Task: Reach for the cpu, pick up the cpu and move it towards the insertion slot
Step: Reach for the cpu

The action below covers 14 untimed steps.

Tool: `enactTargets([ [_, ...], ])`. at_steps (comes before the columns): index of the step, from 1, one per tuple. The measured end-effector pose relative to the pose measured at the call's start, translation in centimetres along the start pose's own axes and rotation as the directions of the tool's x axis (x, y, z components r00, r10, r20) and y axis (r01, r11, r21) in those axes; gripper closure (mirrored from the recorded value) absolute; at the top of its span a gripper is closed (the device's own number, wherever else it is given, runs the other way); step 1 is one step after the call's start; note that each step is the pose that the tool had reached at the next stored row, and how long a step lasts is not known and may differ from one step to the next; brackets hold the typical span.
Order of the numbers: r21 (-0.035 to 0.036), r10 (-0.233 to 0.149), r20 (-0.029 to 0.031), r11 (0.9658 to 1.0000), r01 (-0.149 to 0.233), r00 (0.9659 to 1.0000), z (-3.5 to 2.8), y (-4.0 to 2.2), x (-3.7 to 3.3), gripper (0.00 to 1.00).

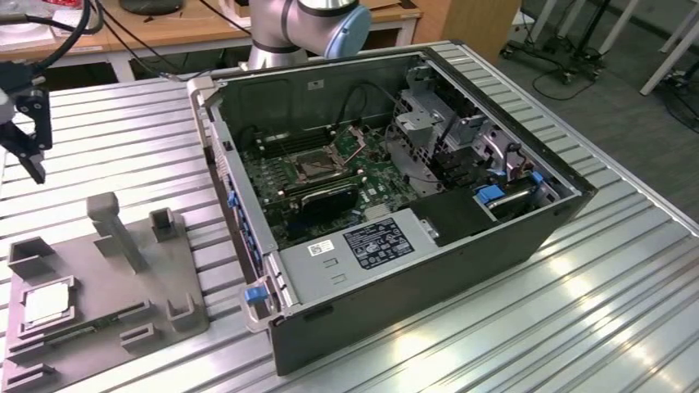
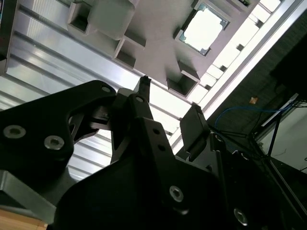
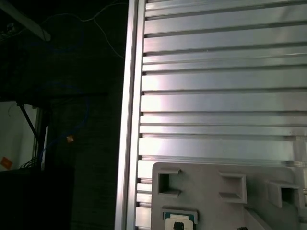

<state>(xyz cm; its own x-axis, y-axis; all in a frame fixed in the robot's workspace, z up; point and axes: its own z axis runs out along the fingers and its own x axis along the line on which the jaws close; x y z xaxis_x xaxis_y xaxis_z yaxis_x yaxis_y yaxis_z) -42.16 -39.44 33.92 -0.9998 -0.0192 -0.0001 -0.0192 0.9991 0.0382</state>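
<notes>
The cpu (image 1: 46,304), a flat square chip with a silvery top, lies in a recess of the grey plastic tray (image 1: 104,282) at the exterior view's left. In the second wrist view the cpu (image 2: 202,28) shows bright with a thin rim. My gripper (image 1: 28,160) hangs above the table, well behind the tray and apart from the chip. Its black fingers (image 2: 145,91) stand spread, the gripper (image 2: 170,98) open with nothing between them. The insertion slot (image 1: 317,168), a dark square socket in a silvery bracket, sits on the green board inside the open computer case (image 1: 437,270).
The ribbed aluminium table (image 1: 611,311) carries tray and case. The tray has upright posts (image 1: 114,229) and several recesses (image 3: 232,187). The table's edge (image 3: 129,120) runs close beside the tray, with dark floor and cables beyond. The arm's base (image 1: 295,33) stands behind the case.
</notes>
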Motion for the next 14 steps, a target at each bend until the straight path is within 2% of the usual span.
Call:
enactTargets([
  [7,0.0,0.0,0.0002,1.0,0.0,1.0,1.27,-0.15,0.16,0.47],
  [14,0.0,0.0,0.0027,1.0,0.0,1.0,1.82,-0.51,0.27,0.47],
])
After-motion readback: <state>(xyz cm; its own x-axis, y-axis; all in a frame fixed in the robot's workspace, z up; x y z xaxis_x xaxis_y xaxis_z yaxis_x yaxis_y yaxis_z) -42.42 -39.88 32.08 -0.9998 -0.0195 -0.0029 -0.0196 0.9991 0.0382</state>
